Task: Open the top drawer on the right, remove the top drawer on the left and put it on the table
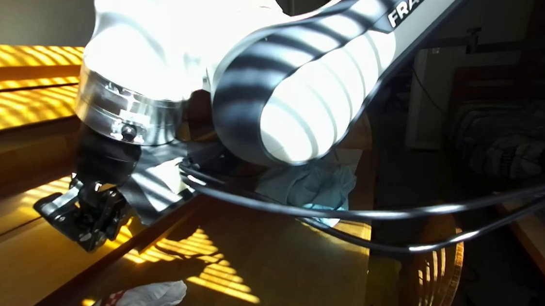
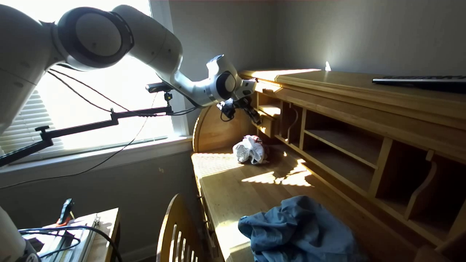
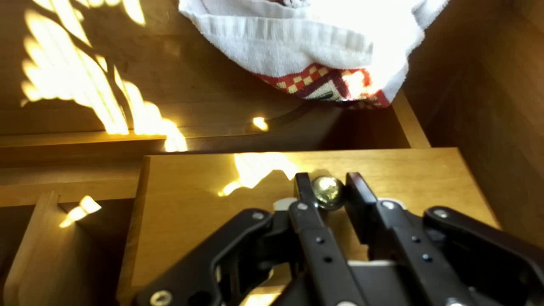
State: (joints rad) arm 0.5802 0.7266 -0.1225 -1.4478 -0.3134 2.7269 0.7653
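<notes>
A wooden drawer [image 3: 204, 221] with a brass knob [image 3: 327, 192] fills the lower middle of the wrist view. My gripper [image 3: 329, 183] has one finger on each side of the knob, closed up against it. In an exterior view the drawer [image 2: 265, 126] sits at the far end of the desk hutch, just below my gripper [image 2: 257, 119], and its box projects from the hutch. In an exterior view my gripper [image 1: 71, 227] is at the left, over a light wooden panel; the knob is hidden there. No second drawer can be clearly made out.
A white and red towel [image 3: 297, 46] lies crumpled on the desk top [image 2: 222, 185] near the drawer. A blue cloth [image 2: 298, 229] lies farther along the desk. Open cubbies and dividers [image 3: 38, 242] stand beside the drawer. A wooden side wall [image 3: 488, 93] is close on its other side.
</notes>
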